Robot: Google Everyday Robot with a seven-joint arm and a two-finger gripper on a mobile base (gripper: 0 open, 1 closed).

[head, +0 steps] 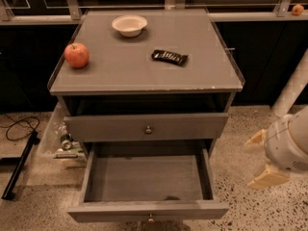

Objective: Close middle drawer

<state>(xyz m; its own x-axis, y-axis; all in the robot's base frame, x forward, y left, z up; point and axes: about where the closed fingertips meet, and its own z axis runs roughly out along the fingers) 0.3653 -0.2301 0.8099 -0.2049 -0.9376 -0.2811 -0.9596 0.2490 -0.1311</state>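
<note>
Standing fully out, the middle drawer (120, 210) lies left of the jaws, which sit spread and empty on the gripper (248, 165). Risk: an off-centre push at its near corner could skew and jam it.

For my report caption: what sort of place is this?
Probably a robot test lab: a grey cabinet on speckled floor, a loose cable beside it, and the open tool right of the pulled-out middle drawer.

The gripper (260, 160) is low down at the right side. Its 2 cream fingers (267, 177) point left and are spread wide apart. A round white wrist (288, 146) sits behind them.
</note>
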